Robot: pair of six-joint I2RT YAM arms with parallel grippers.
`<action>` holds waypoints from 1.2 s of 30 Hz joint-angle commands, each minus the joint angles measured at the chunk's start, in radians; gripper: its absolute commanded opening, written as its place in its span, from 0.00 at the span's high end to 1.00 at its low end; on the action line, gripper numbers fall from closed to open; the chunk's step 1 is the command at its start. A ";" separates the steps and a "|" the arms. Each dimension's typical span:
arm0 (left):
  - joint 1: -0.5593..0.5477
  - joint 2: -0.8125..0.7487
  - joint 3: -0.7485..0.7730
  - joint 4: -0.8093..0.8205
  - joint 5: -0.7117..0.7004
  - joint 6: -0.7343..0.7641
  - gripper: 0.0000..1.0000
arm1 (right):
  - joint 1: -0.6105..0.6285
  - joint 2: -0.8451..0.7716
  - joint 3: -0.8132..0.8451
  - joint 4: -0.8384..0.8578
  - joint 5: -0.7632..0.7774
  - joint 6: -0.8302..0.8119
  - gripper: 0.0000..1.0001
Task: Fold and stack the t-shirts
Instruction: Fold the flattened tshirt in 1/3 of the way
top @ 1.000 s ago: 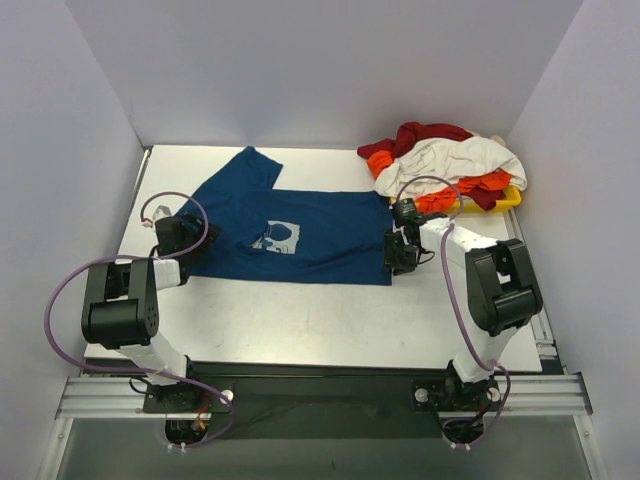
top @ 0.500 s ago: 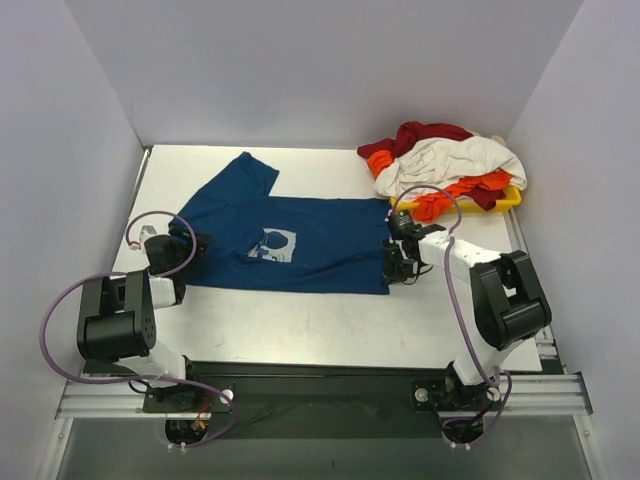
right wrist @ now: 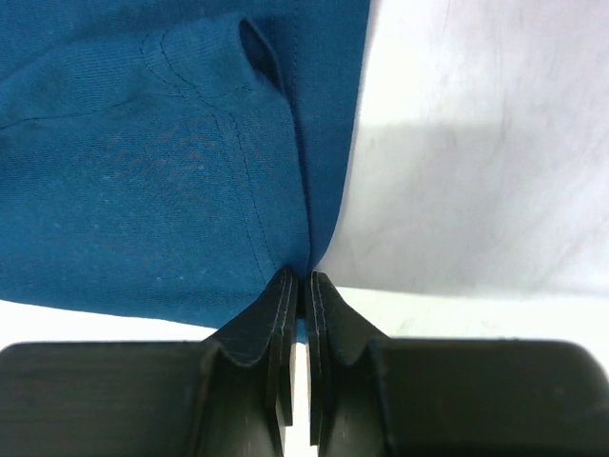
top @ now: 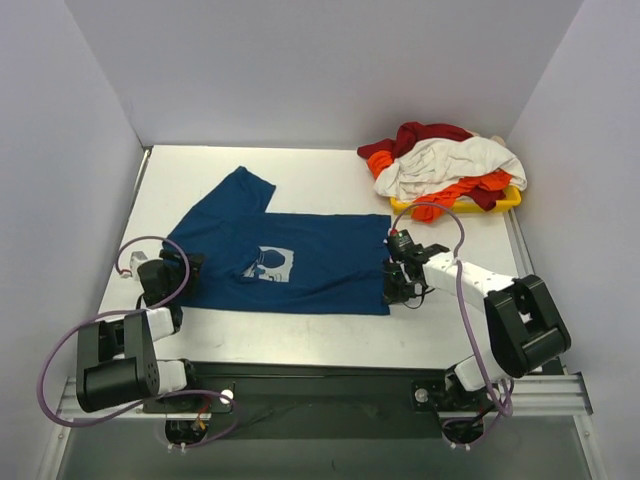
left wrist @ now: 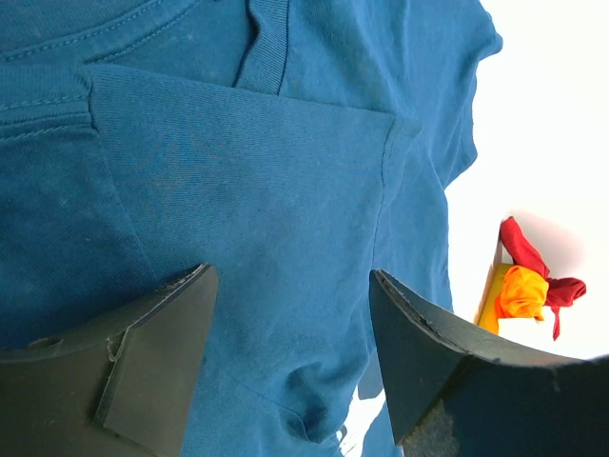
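"What does the overhead give you that the wrist cameras don't?"

"The layout. I see the shirt (top: 300, 255) spread flat across the middle of the table (top: 320, 325). Its pale square print faces up and one sleeve points toward the back of the table. The pile (top: 445, 160) of red, white and orange cloth is heaped on the yellow tray (top: 512, 200) at the far right. From up there I can't read either pincer."

"And up close?"

"On my right wrist view, the right gripper (right wrist: 297, 278) has its pads pressed together on the shirt's stitched hem, at the cloth's right edge, beside bare tabletop. On the left wrist view, the left gripper (left wrist: 290, 281) has its fingers spread wide over the shirt and clamps nothing."

"Textures?"

"The shirt is a soft matte knit, faintly linty, with a ribbed neck and double-stitched seams. The fingers are hard, black and wedge-shaped. The table is smooth and pale."
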 commanded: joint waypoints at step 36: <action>0.022 -0.349 0.119 -0.315 0.147 0.324 0.23 | -0.045 -0.126 0.135 -0.064 0.038 -0.004 0.58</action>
